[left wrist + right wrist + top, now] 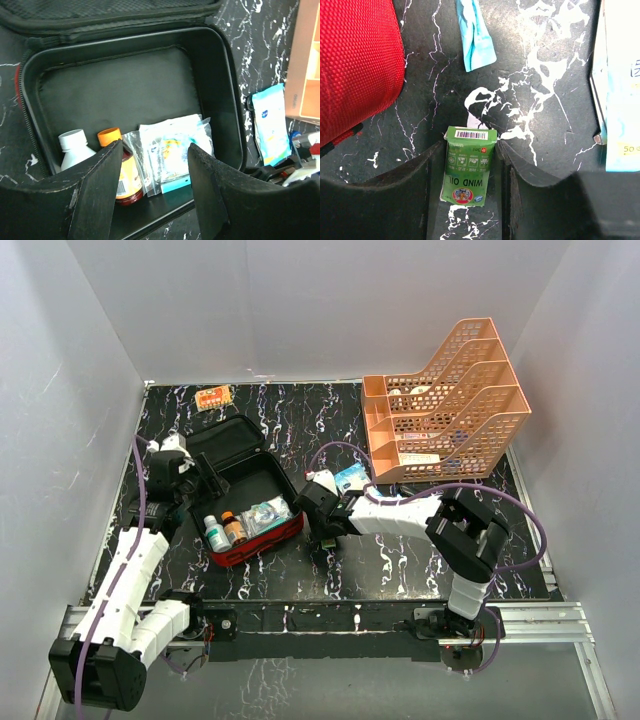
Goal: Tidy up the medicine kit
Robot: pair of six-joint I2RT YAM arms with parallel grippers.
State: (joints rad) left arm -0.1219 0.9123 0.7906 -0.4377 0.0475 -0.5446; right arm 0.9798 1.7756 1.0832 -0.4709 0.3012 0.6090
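The medicine kit lies open left of centre, red outside and black inside, with its lid tipped back. Inside stand a white bottle, an orange-capped bottle and a clear bag of packets. My left gripper hovers open over the kit's left side with nothing between its fingers. Right of the kit's red side, a small green "wind oil" box lies on the table. My right gripper is down at the table, and its fingers press against both sides of the box.
An orange tiered tray stands at the back right. A blue sachet lies just beyond the green box, and a pale blue carton to its right. An orange blister pack rests at the back left.
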